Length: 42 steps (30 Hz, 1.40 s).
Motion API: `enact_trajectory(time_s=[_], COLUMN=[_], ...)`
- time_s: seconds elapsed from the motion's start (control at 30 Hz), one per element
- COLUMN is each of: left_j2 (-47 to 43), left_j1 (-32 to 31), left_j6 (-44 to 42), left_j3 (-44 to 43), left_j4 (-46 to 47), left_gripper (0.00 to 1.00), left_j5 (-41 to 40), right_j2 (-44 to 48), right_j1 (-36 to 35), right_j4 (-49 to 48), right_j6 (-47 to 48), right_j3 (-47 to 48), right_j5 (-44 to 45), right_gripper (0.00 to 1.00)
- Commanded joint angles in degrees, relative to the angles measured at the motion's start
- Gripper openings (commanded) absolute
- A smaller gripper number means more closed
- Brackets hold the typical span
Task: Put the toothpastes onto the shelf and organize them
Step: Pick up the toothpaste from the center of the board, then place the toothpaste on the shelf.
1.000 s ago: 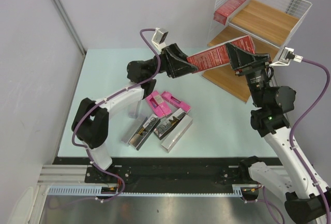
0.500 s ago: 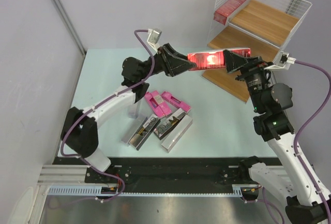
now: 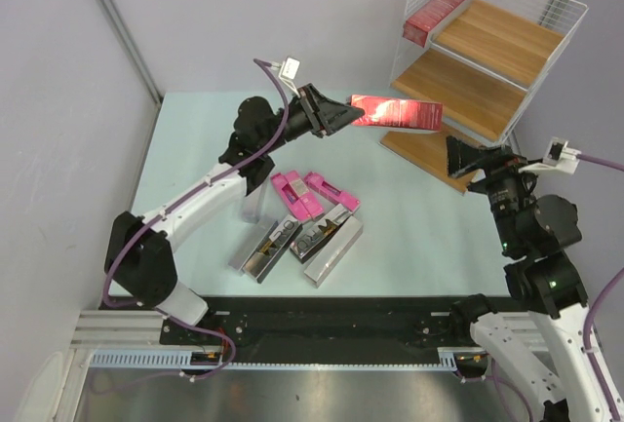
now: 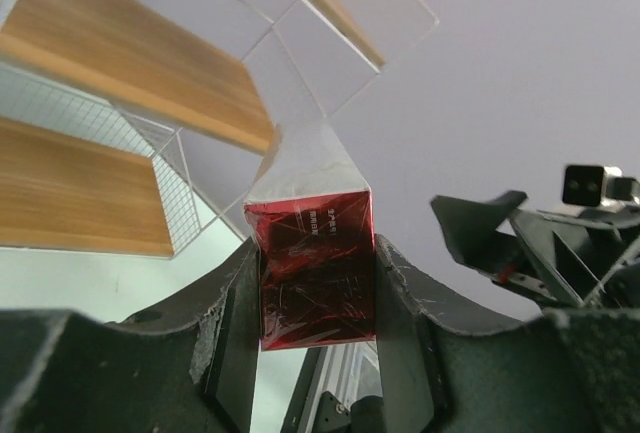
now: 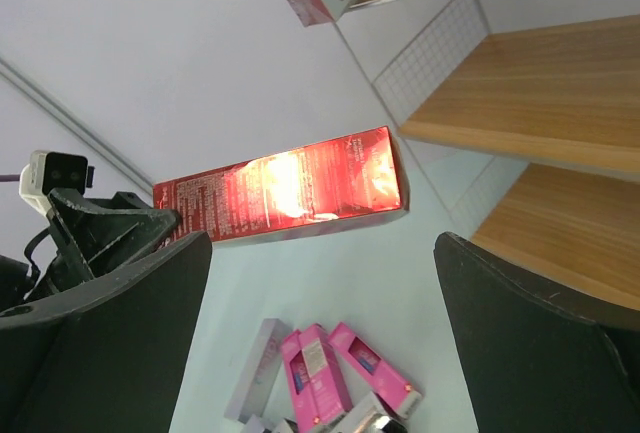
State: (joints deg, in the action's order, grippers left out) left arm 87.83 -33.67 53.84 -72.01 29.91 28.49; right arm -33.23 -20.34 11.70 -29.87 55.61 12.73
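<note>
My left gripper [image 3: 343, 116] is shut on one end of a dark red toothpaste carton [image 3: 398, 112], holding it level in the air just left of the shelf [image 3: 507, 100]. In the left wrist view the carton's end [image 4: 317, 273] sits clamped between both fingers. My right gripper [image 3: 456, 157] is open and empty, below and right of the carton's free end; its view has the carton [image 5: 290, 188] above the spread fingers [image 5: 140, 293]. Another dark red carton [image 3: 439, 11] lies on the top board. Pink cartons [image 3: 297, 196] and silver-grey cartons [image 3: 327, 239] lie on the table.
The shelf's white wire frame [image 3: 575, 13] rises at the far right, with the lowest wooden board [image 3: 429, 154] reaching onto the table beside my right gripper. A grey wall panel with a rail [image 3: 117, 22] stands at the far left.
My right gripper has opened, let go of the dark red carton and drawn back to the right. The left gripper keeps the carton, now level and a little lower.
</note>
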Motion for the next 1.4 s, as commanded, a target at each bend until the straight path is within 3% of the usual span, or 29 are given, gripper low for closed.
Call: enact_trajectory(time_s=[0.0,0.43,0.7,0.93,1.37], left_j2=[0.58,4.45,8.31,15.70,28.00], left_j1=[0.10,-1.22,-4.55,-9.21,-17.83], left_j6=[0.56,8.46,10.14,10.49,7.34], left_j3=[-2.70,-7.09,-13.15,-22.73,-39.95], left_j4=[1.99,15.16,19.74,19.49,10.17], left_gripper=[0.00,0.00,0.00,0.00,0.00], left_j5=[-2.74,1.39,-2.99,-12.74,-40.78], right_j2=[2.29,9.50,10.73,12.31,18.46], right_j1=[0.12,0.12,0.12,0.12,0.04], right_j4=[7.27,14.74,16.60,17.21,21.69], right_j6=[2.88,2.71,1.75,0.69,-0.72], right_j3=[-1.38,-6.40,-8.77,-12.02,-13.60], right_j5=[3.09,5.63,4.23,3.09,3.18], right_gripper=[1.00,1.00,1.00,1.00,1.00])
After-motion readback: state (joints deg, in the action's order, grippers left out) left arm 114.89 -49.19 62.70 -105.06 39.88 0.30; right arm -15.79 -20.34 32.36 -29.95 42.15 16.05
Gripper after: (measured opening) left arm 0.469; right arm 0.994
